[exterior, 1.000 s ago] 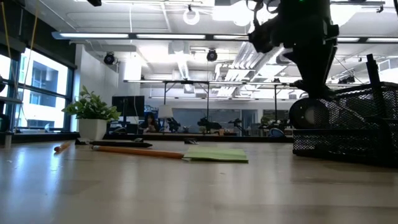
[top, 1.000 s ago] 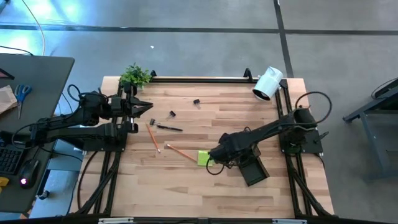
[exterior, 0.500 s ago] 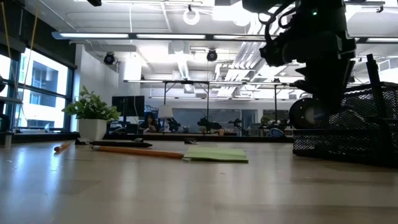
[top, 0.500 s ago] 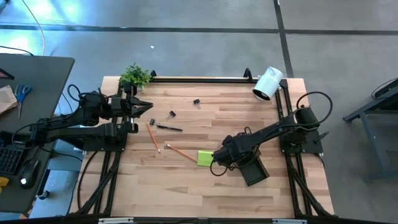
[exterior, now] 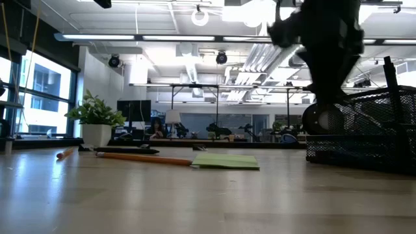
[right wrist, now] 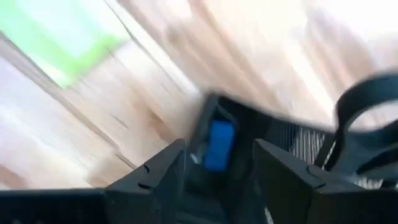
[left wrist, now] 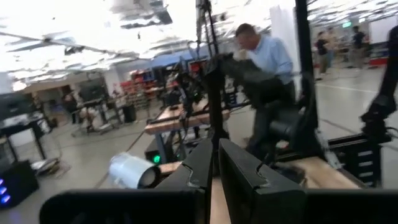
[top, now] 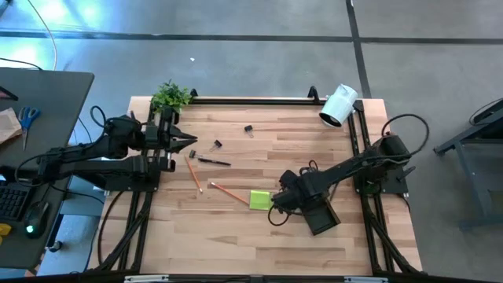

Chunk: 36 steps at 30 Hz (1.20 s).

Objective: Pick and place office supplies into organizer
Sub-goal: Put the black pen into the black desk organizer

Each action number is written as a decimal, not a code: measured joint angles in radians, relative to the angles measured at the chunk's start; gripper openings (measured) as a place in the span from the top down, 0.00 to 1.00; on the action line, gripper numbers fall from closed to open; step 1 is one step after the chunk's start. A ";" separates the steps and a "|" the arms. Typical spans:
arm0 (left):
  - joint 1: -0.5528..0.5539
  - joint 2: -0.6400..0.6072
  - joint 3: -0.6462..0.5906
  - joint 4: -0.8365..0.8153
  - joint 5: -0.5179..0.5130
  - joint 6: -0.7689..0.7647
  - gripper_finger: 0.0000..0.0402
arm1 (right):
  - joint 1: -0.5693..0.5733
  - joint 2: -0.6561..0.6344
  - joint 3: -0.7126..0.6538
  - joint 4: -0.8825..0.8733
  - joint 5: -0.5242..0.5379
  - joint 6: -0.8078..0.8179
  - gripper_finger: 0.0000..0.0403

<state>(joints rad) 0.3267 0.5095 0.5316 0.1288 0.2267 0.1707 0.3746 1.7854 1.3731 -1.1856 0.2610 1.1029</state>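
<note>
My right gripper (right wrist: 217, 168) is open and points down over the black mesh organizer (top: 320, 215), at its end nearest the table's middle (top: 284, 203). The small blue piece (right wrist: 219, 144) lies in the organizer's tray between and below the fingers, untouched. A black scissors handle (right wrist: 367, 118) sticks out of the organizer. The lime-green sticky-note pad (top: 259, 199) lies flat beside the organizer. An orange pencil (top: 228, 192), a second pencil (top: 192, 173), a dark pen (top: 214, 161) and black clips (top: 248, 129) lie on the table. My left gripper (top: 187, 141) is shut and hovers by the table's left edge.
A potted plant (top: 170, 96) stands at the far left corner and a white cup on its side at the far right. A black rail (top: 251, 100) runs along the far edge. People stand in the room behind. Bare wood lies along the near edge (top: 236, 244).
My right arm has turned a little, but its gripper still stands over the organizer. In the low view it dipped, then rose again. The pad, pencils, pen and clips lie where they were.
</note>
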 joint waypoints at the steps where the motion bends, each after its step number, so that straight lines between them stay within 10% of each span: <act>1: 0.000 0.011 0.000 0.002 -0.013 0.000 0.95 | 0.010 -0.018 0.000 0.022 0.035 0.004 0.54; 13: 0.000 0.294 0.127 -0.198 -0.102 0.019 0.95 | 0.078 -0.146 0.001 0.239 0.444 -0.198 0.58; 24: 0.000 0.471 0.129 -0.273 -0.165 -0.070 0.95 | 0.144 -0.146 0.001 0.278 0.596 -0.364 0.59; 36: 0.000 0.625 0.126 -0.629 -0.268 -0.237 0.70 | -0.025 -0.204 0.001 0.638 0.494 -1.066 0.66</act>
<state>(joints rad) 0.3264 1.1342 0.6579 -0.5002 -0.0418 -0.0667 0.3495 1.5817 1.3739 -0.5472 0.7554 0.0364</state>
